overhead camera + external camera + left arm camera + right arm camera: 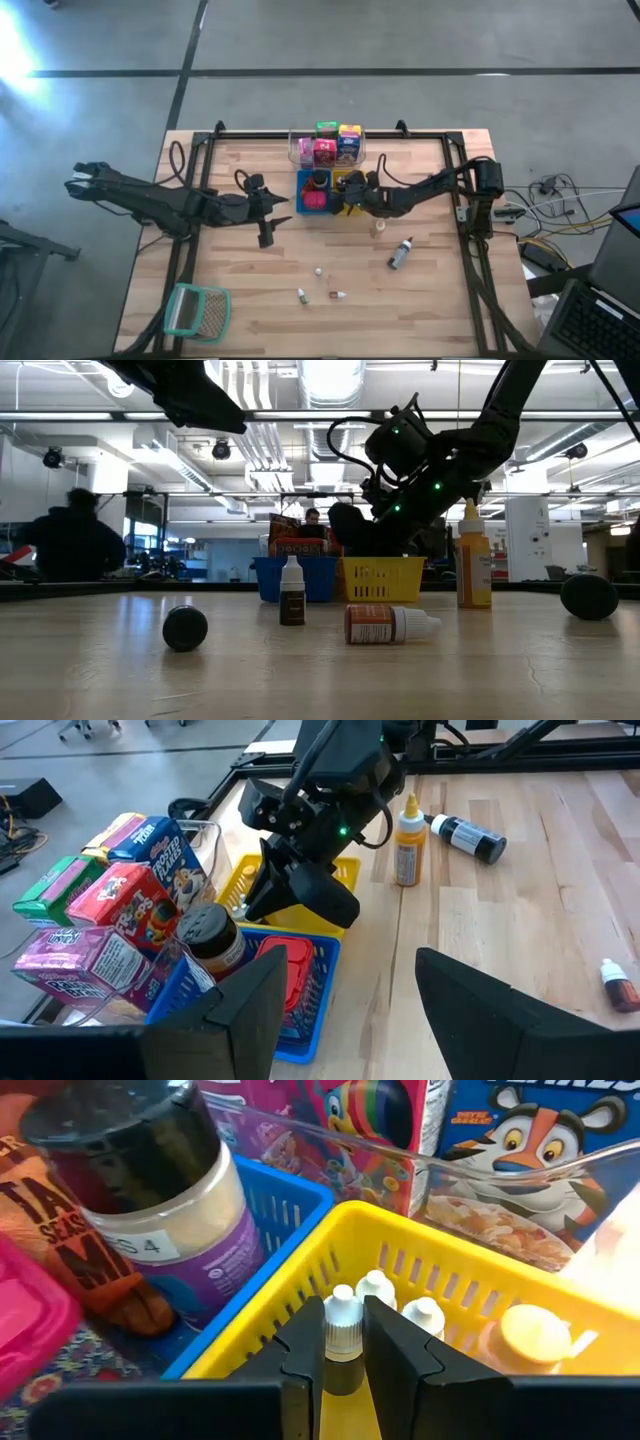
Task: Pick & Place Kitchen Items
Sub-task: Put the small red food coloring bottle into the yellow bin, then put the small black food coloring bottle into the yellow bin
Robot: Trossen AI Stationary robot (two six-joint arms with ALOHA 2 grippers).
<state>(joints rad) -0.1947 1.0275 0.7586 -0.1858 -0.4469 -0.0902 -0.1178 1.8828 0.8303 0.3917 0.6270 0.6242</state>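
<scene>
My right gripper [346, 200] [343, 1342] hangs over the yellow tray [440, 1270], shut on a small dark dropper bottle [342, 1320] with a white cap. Two more white-capped bottles [376, 1287] and a yellow-capped one [530, 1335] stand in that tray. Beside it, the blue tray [300, 1020] holds a dark-lidded jar [150, 1170], an orange packet and a pink box. My left gripper [268, 230] [345, 985] is open, raised above the table to the left of the trays, holding nothing. My right gripper pinches the dropper bottle between its two fingers by the white cap [342, 1352]. The fingers slant down from the table's right side. The bottle stands upright inside the yellow tray's walls; the fingers hide whether its base rests on the tray.
A clear tub [327, 145] of cereal boxes stands behind the trays. On the table lie a yellow squeeze bottle [378, 228], a dark bottle [400, 253] and small bottles [301, 295] [340, 294]. A teal-rimmed mesh basket [197, 310] sits near left. People [75, 545] show beyond the table.
</scene>
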